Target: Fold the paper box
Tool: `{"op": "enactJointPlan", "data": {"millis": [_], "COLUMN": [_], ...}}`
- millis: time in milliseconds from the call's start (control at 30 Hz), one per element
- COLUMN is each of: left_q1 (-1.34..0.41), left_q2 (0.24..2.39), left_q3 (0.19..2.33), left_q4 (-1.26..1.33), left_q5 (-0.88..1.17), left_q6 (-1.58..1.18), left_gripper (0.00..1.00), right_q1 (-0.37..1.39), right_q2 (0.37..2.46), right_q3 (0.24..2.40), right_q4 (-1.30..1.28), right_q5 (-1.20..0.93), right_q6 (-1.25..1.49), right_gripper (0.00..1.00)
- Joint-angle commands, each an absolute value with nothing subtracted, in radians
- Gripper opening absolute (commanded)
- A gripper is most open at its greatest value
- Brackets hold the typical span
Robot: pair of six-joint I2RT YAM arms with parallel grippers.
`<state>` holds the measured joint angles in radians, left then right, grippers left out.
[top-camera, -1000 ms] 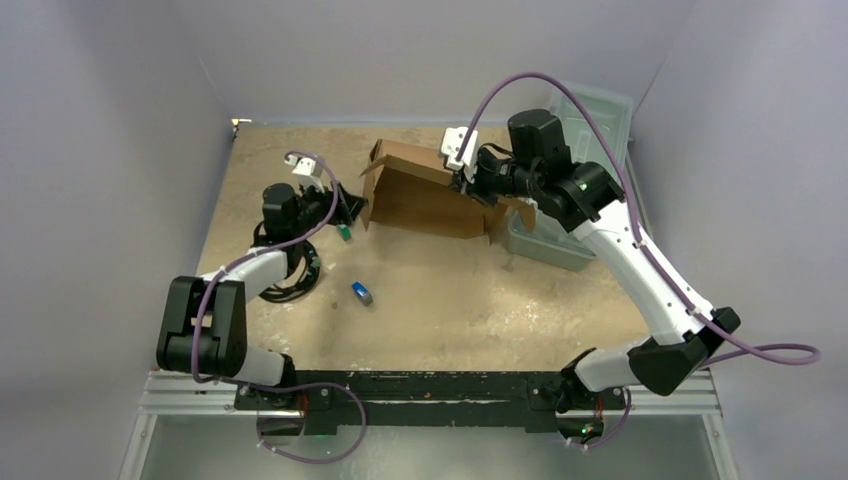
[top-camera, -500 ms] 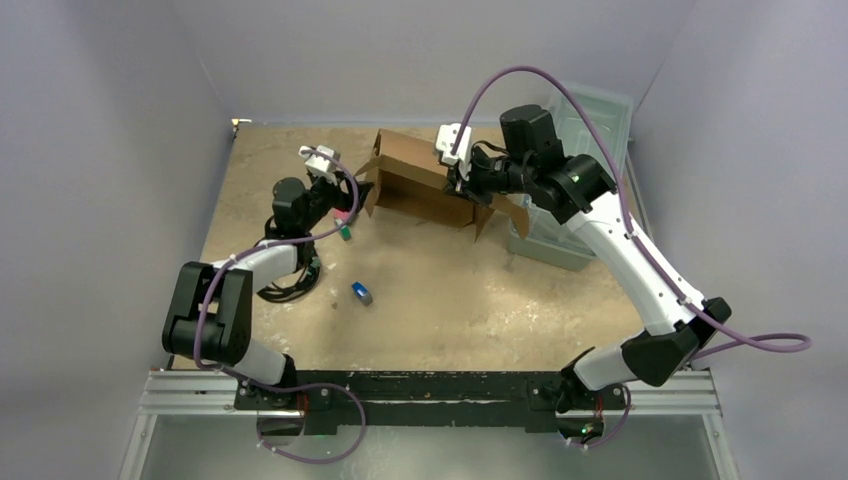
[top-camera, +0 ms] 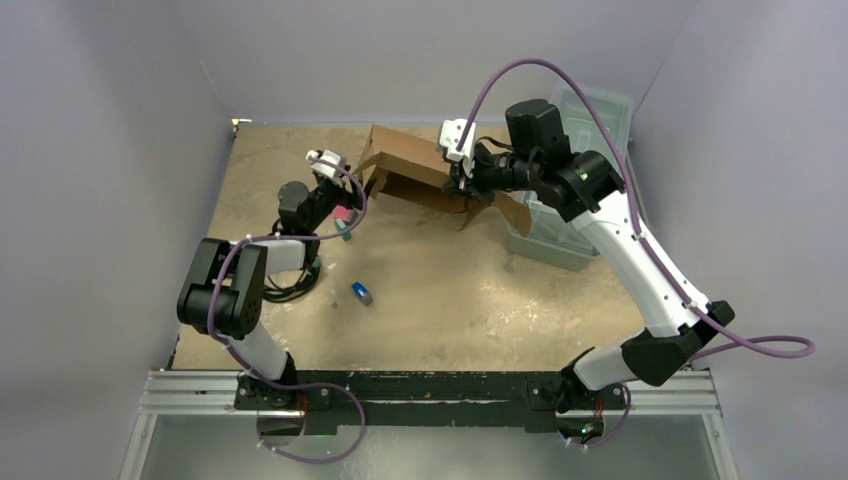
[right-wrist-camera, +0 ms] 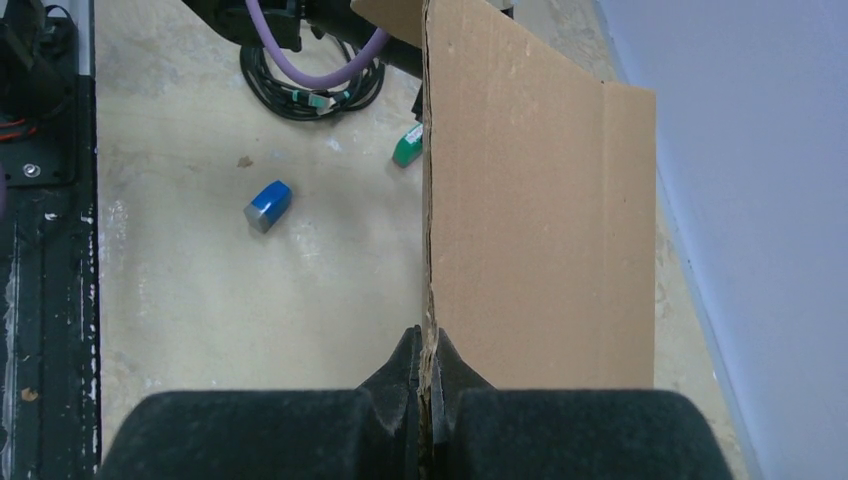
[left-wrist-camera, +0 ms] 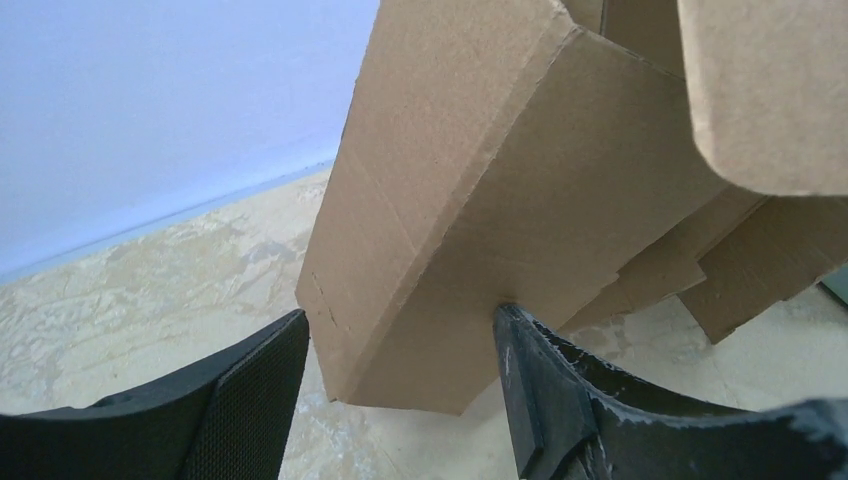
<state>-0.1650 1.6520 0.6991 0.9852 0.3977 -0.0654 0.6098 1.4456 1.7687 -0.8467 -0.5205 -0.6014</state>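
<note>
Right claw (right-wrist-camera: 431, 352) clamped on paper box (top-camera: 405, 160) edge; left claw (left-wrist-camera: 400, 320) apart, straddling lower folded corner.

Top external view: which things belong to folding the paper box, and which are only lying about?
For the job: paper box; right end effector, shut on its edge; left end effector, open around its corner.
Lying about: blue block; small green object; clear plastic bin; black cable coil.

paper box (top-camera: 402, 152) tipped farther back, left claw (left-wrist-camera: 400, 335) now straddling its corner
</note>
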Motion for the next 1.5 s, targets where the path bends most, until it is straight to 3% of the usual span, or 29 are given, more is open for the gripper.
{"op": "enactJointPlan", "data": {"millis": [0, 500, 1000, 1267, 1467], "left_q1": [-0.157, -0.157, -0.145, -0.108, -0.090], "left_q2": [1.698, 1.738, 1.882, 1.962, 2.019], "left_q3": [0.711, 0.740, 0.798, 0.908, 0.981], "left_q4": [1.206, 1.370, 1.481, 1.460, 1.480], "left_q5": [0.434, 0.346, 0.359, 0.441, 0.638], "left_q6": [-0.096, -0.118, -0.014, -0.041, -0.084], "left_gripper": [0.67, 0.61, 0.66, 0.64, 0.65], "right_q1": [0.614, 0.614, 0.579, 0.578, 0.580], "right_q2": [1.426, 1.542, 1.633, 1.653, 1.664], "right_q3": [1.776, 1.899, 2.046, 2.049, 2.069], "right_q4": [-0.820, -0.818, -0.803, -0.822, -0.836], "right_q5": [-0.574, -0.541, -0.566, -0.612, -0.635], "right_q6": [-0.583, -0.415, -0.308, -0.305, -0.304], "right_gripper": [0.00, 0.00, 0.00, 0.00, 0.00]}}
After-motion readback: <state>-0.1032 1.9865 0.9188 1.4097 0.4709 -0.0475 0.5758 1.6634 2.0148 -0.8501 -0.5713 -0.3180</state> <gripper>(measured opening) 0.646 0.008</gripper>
